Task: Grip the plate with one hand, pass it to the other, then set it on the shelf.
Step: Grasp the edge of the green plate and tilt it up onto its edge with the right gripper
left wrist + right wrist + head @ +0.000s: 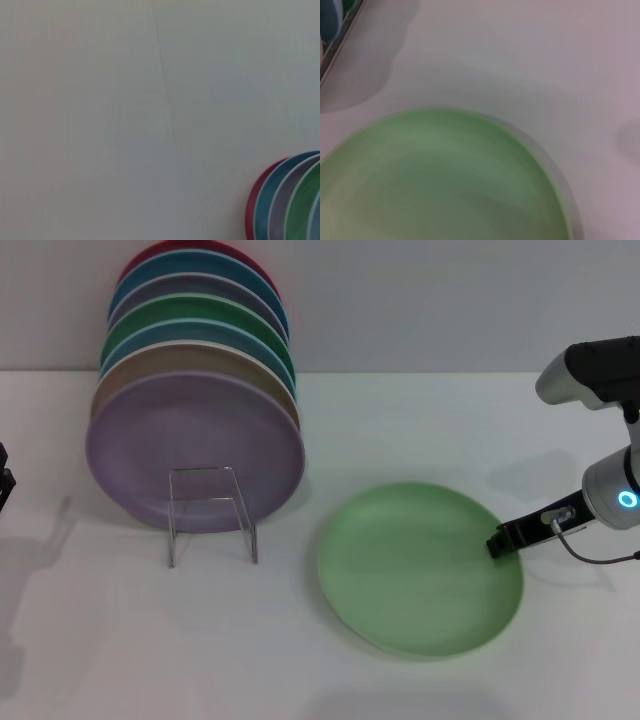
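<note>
The light green plate is seen lying flat on the white table, to the right of the wire shelf and apart from it. The right gripper is held at the plate's right edge, with its black tip over the rim. Whether its jaws are spread or pinching the rim cannot be told (the tip is seen only as one dark shape). In the right wrist view, the plate is seen from close above. A row of plates is stood on edge in the shelf, with a lilac plate at the front. The left gripper is barely seen at the far left edge, well apart from the plate, and its jaws cannot be told either.
</note>
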